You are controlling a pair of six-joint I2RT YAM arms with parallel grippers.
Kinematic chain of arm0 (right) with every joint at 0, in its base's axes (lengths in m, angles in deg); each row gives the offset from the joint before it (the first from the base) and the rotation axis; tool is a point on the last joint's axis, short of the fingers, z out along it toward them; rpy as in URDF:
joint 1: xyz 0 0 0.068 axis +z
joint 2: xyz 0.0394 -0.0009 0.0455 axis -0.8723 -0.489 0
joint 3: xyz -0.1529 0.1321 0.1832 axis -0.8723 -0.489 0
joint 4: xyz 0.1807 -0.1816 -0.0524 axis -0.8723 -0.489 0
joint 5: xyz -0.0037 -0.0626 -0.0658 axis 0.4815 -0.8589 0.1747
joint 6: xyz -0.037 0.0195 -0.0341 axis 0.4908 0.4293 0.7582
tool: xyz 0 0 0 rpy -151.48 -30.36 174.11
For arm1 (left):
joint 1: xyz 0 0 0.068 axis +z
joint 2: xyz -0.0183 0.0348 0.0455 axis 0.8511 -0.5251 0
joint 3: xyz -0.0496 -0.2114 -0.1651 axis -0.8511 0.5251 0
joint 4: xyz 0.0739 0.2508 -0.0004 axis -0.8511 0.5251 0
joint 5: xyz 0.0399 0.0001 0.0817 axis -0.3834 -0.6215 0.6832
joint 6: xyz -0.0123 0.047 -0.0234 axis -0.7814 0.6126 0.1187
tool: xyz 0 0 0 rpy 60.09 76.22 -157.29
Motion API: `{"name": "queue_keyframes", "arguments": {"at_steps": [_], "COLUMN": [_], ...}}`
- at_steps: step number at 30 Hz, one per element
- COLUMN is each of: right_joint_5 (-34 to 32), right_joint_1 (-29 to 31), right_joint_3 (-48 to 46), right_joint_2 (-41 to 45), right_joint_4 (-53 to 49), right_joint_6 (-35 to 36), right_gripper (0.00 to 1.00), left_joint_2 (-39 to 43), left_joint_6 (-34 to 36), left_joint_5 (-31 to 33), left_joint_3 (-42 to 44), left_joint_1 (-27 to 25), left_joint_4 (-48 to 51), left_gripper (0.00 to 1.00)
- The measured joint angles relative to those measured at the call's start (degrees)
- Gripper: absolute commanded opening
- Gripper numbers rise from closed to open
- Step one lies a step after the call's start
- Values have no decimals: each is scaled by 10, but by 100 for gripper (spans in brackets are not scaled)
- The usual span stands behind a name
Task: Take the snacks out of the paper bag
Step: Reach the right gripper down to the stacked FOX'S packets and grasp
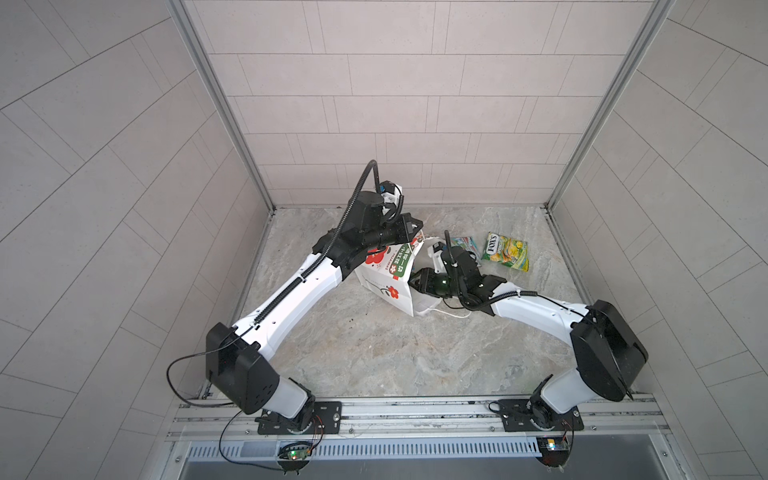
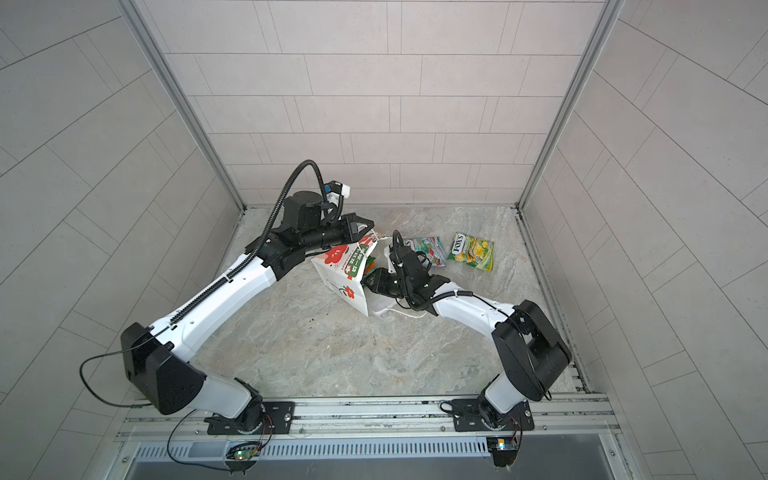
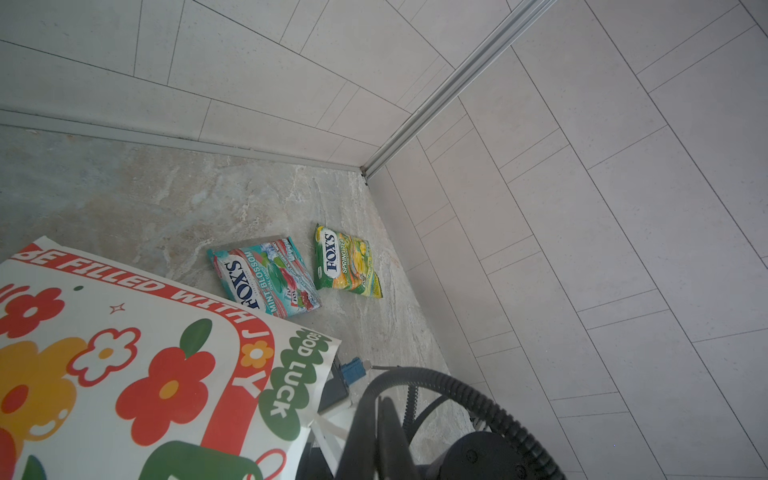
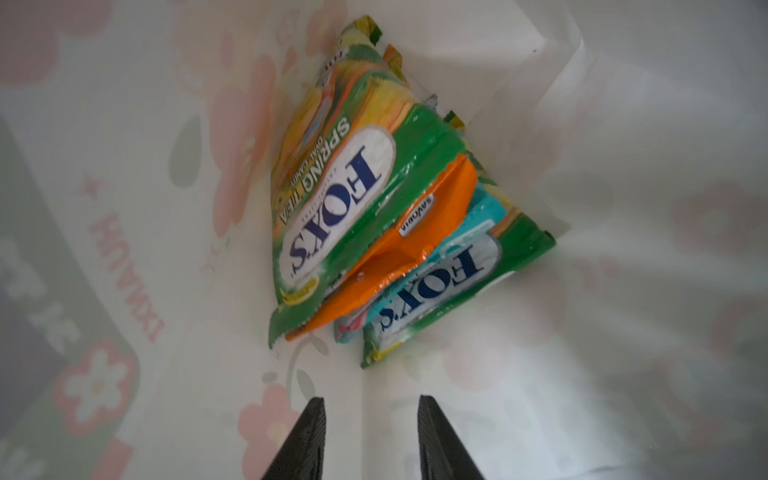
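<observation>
Pinches the upper mouth rim of the stiff white paper bag (image 1: 388, 274) in the left gripper (image 1: 414, 232), clamped tight, with the bag tipped sideways on the marbled table (image 1: 374, 353). Pokes the right gripper (image 4: 371, 400) inside, black jaws apart on nothing, just short of the glossy crinkled snacks (image 4: 332, 187) wedged in the creased bottom corner, an orange packet (image 4: 415, 241) among them. Leaves the teal-red packet (image 3: 266, 276) and yellow-green packet (image 3: 347, 266) flat, side by side, near the far right corner, with broad bare surface toward the near rail.
</observation>
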Motion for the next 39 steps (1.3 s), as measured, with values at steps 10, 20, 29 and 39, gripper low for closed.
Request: {"name": "queue_keyframes", "arguments": {"at_steps": [10, 20, 29, 39], "right_joint_5": [-35, -78, -95, -103], "right_joint_1": [2, 4, 5, 8], "right_joint_3": [29, 52, 70, 102], "right_joint_2": [-44, -63, -93, -127], "right_joint_4": [72, 71, 60, 52], "right_joint_6": [-114, -151, -155, -156], "right_gripper": [36, 36, 36, 36], "left_joint_2": [-4, -5, -5, -5], "left_joint_6": [10, 12, 13, 13], "left_joint_5": [-8, -9, -9, -12], "left_joint_3": [-12, -12, -12, -12], "left_joint_1": [-6, -8, -8, -8], "left_joint_4": [16, 24, 26, 28], "left_gripper": [0, 0, 0, 0]}}
